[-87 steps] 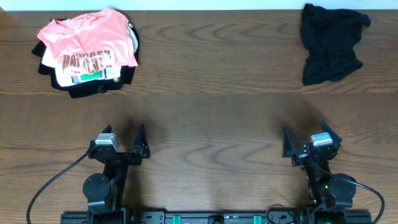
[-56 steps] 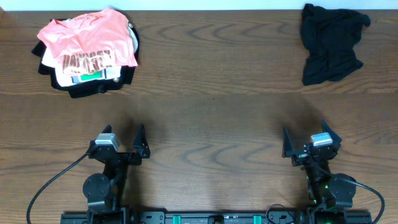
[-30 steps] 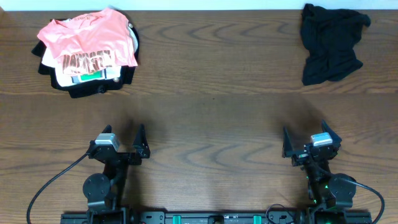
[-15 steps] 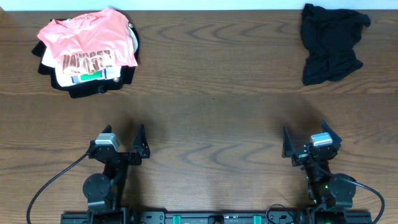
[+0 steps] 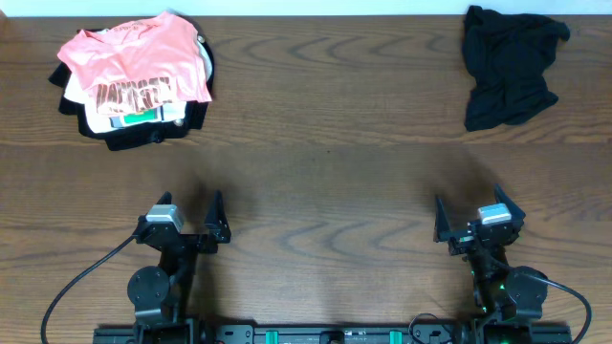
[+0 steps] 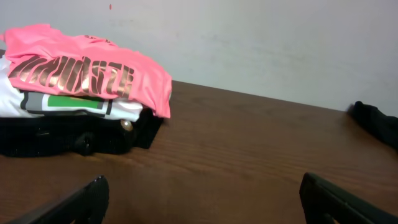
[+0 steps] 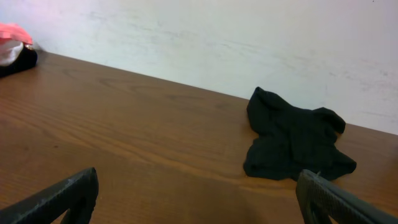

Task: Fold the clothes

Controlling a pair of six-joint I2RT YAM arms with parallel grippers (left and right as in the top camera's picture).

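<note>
Gaping wide, left gripper [image 6: 202, 191] and right gripper [image 7: 198, 186] empty, clothes [image 5: 510, 65] untouched

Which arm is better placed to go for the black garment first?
Right. The black garment lies crumpled at the far right, straight beyond the open right gripper; the left gripper faces the pink shirt pile on the far left.

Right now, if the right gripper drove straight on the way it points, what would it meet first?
Bare table. The open right gripper aims just left of the black garment, and its right finger would pass well above the garment's edge; the way looks free to the wall.
</note>
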